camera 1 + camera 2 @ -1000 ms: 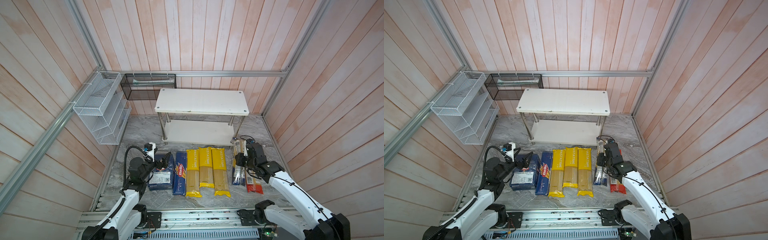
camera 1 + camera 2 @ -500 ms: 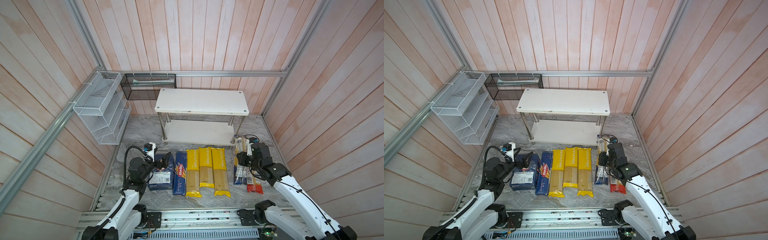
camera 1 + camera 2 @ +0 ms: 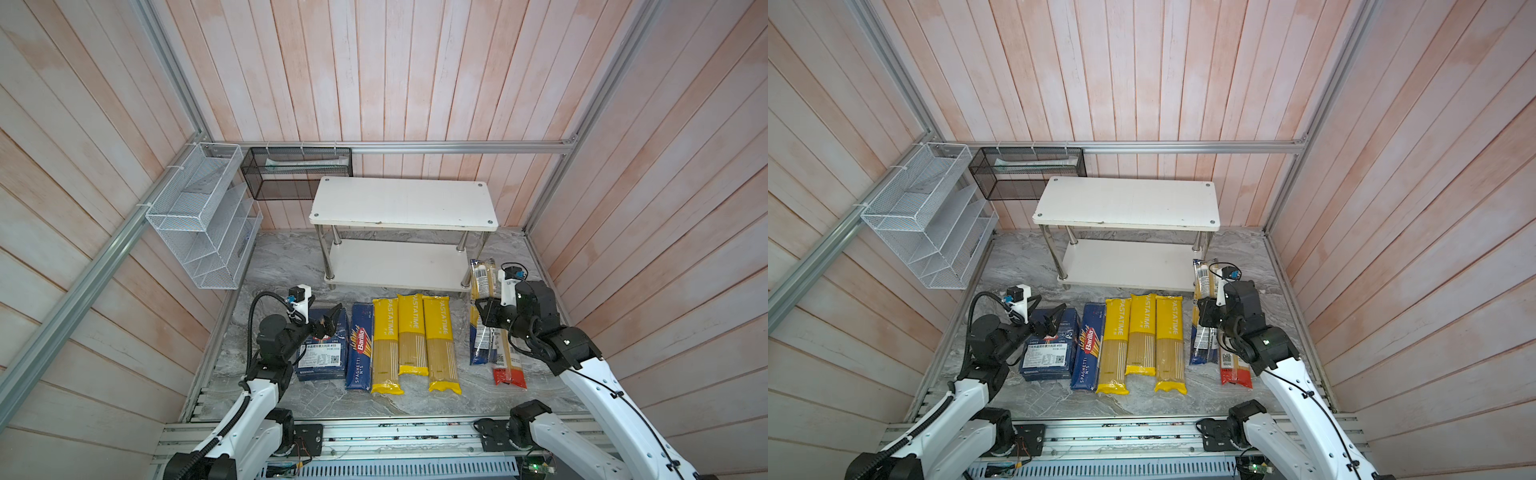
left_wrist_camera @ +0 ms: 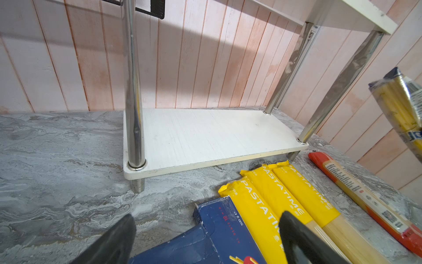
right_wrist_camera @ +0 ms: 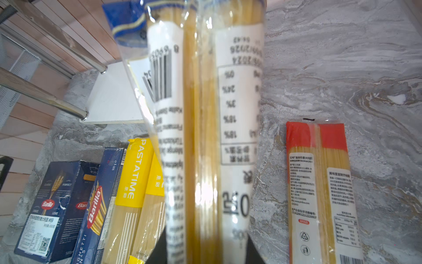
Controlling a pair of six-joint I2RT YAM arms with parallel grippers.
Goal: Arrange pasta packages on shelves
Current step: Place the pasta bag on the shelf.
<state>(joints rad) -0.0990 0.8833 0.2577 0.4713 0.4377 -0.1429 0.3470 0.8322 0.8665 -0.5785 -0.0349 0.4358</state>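
Right gripper [image 3: 487, 314] clamped mid-pack on dark-blue-ended bag [image 3: 482, 276], nose tilted up beside shelf's right end (guessing endwise slide-in). Left gripper [image 3: 330, 318] jaws apart, hovering over Barilla box [image 3: 322, 353].

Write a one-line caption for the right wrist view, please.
Right pincer grips the blue-ended spaghetti bag above the marble floor; the red-ended bag lies beside it, the lower shelf nearby.

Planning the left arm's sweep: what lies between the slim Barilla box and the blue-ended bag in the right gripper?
Three yellow PASTATIME bags side by side, then a bare strip of floor, in both top views.
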